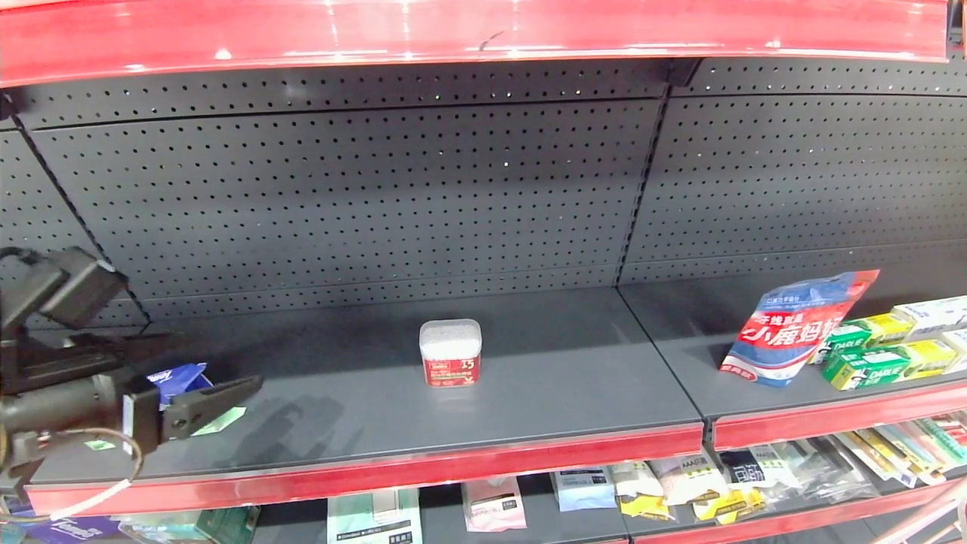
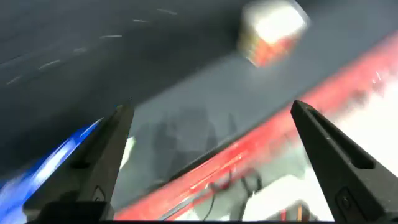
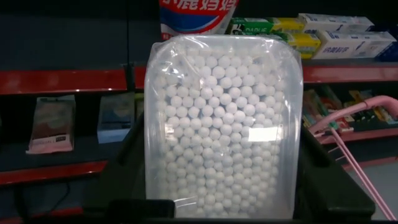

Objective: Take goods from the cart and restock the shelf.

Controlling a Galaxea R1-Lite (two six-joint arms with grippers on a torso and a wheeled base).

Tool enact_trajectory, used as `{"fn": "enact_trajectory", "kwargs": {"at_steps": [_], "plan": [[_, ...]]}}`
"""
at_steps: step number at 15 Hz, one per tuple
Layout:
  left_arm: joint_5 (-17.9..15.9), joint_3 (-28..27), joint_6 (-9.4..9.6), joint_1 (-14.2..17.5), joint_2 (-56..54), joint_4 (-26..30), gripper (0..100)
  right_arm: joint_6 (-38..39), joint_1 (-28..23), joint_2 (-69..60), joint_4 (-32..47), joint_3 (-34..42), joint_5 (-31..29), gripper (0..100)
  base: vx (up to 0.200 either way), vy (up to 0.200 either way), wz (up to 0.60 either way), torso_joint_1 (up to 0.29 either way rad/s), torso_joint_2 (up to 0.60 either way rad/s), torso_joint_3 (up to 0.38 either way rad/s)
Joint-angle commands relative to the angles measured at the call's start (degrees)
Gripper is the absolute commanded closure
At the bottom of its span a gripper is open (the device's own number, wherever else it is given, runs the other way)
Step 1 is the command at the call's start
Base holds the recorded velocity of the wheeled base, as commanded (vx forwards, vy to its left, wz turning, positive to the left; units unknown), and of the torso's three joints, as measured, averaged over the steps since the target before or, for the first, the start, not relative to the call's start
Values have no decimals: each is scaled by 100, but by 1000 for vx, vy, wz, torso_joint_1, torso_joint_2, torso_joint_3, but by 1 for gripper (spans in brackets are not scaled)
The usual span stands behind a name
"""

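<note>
Your left gripper [image 2: 211, 109] hangs low over the left end of the shelf [image 1: 574, 363]. It points to the right along the dark deck. Its two fingers are wide apart and there is nothing between them. One blue pack [image 1: 177, 380] lies flat on the deck just beside it.

One white tub [image 1: 450, 352] with a red label stands in the middle of the shelf. It is upright with its lid on, and it is well apart from the left gripper.

Farther right, one red and blue bag [image 1: 793, 329] leans on a pile of green and yellow boxes [image 1: 869, 359]. The pile runs off the edge, so you cannot count the boxes.

Your right gripper [image 3: 222, 124] holds one clear tub [image 3: 224, 74]. The tub is full of little white balls. A dark finger presses on each side of it. The arm holds the tub out in front of the shelves, not yet on the deck. The pink cart [image 3: 348, 118] is near it.
</note>
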Motion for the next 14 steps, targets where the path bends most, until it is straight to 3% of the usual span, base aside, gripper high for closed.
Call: {"fn": "enact_trajectory", "kwargs": {"at_steps": [1,4,8,10,13,14], "plan": [[-970,-350,914,-101,1577,-39,0,-8,-1,93,1,-29,-79,100,0,0,0,0,0,0],[-1436,-710,1221,-531,2140,-39,0,-8,-1,14,27,41,-193,100,0,0,0,0,0,0],[-1480,-1290,2047,-593,2896,-30,0,27,-1,-92,177,164,-167,100,0,0,0,0,0,0],[-1542,-1484,2206,-654,3133,-39,0,27,34,-391,335,305,-132,100,0,0,0,0,0,0],[-1550,-1923,2645,-707,3660,-30,0,141,26,-540,335,384,-149,100,0,0,0,0,0,0],[-1559,-2011,2680,-725,3766,-39,0,176,17,-549,335,392,-158,100,0,0,0,0,0,0]]}}
